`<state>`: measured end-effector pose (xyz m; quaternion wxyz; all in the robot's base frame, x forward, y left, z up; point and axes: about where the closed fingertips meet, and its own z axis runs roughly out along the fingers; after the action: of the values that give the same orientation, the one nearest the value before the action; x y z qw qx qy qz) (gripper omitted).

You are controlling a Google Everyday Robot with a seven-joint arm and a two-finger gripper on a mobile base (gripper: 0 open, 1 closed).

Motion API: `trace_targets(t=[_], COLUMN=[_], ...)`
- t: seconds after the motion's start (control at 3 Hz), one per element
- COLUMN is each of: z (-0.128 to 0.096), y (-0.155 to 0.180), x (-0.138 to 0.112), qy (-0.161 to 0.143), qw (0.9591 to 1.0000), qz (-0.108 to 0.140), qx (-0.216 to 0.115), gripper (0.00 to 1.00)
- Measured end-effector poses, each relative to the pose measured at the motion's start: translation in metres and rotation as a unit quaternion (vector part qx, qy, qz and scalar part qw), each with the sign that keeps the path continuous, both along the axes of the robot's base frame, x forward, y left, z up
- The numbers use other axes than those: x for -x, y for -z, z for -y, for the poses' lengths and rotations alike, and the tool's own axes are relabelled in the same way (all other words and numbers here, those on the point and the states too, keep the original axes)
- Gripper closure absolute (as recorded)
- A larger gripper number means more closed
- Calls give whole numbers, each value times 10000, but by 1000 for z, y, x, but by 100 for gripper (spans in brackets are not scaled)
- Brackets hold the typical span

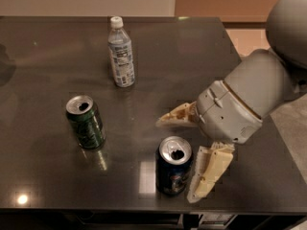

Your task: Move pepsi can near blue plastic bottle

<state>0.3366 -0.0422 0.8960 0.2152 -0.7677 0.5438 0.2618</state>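
The pepsi can (pixel 173 169), dark navy with a silver opened top, stands near the table's front edge. My gripper (pixel 178 157) is open and comes in from the right. One cream finger (pixel 173 116) lies behind the can and the other (pixel 207 175) sits close by its right side. The can stands between them, not clasped. The blue plastic bottle (pixel 121 52), clear with a white cap and a white label, stands upright at the back of the table, well behind and to the left of the can.
A green can (pixel 86 122) stands upright at the left, between the bottle and the front edge. The dark glossy table (pixel 43 71) ends just in front of the pepsi can and at the right under my arm (pixel 259 90).
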Motion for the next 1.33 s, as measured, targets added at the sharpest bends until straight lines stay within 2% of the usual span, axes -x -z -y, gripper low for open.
trace_targets(t=[0.67,1.0,1.33], z=[-3,2,9], y=[-2,-10,-19], x=[-1,-25,-72], qy=[6,310,797], qw=[10000,9995,9965], qz=[-3,40,109], qx=[-16,62,209], gripper=[64,87,100])
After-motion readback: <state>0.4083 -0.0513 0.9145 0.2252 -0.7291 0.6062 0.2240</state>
